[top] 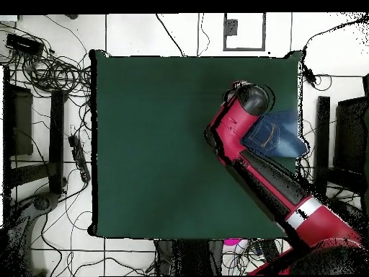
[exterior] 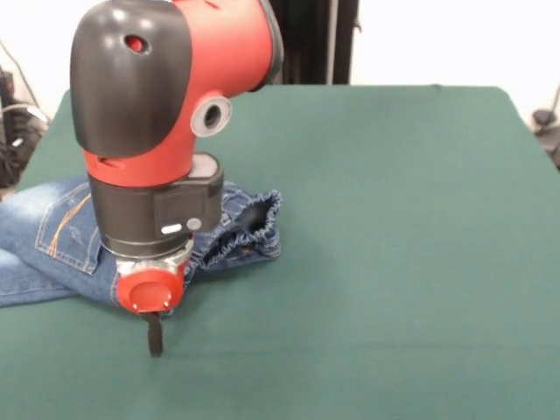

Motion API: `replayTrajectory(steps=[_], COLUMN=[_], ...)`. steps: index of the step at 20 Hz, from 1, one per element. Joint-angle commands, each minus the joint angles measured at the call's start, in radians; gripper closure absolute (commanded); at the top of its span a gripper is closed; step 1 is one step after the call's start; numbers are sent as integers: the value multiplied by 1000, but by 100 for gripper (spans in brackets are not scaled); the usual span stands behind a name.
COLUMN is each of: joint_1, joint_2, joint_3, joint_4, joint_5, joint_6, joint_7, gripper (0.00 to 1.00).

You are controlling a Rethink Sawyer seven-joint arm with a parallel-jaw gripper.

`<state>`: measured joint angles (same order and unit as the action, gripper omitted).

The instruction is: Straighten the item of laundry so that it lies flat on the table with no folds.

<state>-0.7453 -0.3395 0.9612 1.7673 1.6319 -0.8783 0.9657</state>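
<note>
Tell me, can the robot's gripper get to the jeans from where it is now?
Probably yes. The gripper hangs over the table right beside the jeans, and nothing lies between them. Whether it is open or shut is unclear.

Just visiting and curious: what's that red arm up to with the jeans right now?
Gripper low at the table, open or shut unclear. Jeans bunched at the table's edge, not flat, partly hidden by the arm. Nothing else on the cloth.
</note>
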Motion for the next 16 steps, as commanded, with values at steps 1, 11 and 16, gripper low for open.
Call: replayTrajectory(steps=[1, 11, 16], joint_1=[-22, -268, -322], joint_2=[-39, -279, -292], joint_3=[-69, 63, 94], joint_4=[122, 320, 309], joint_5=[118, 377, 401], joint_6=[36, -4, -33], joint_7=[13, -360, -437], gripper=[0, 0, 0])
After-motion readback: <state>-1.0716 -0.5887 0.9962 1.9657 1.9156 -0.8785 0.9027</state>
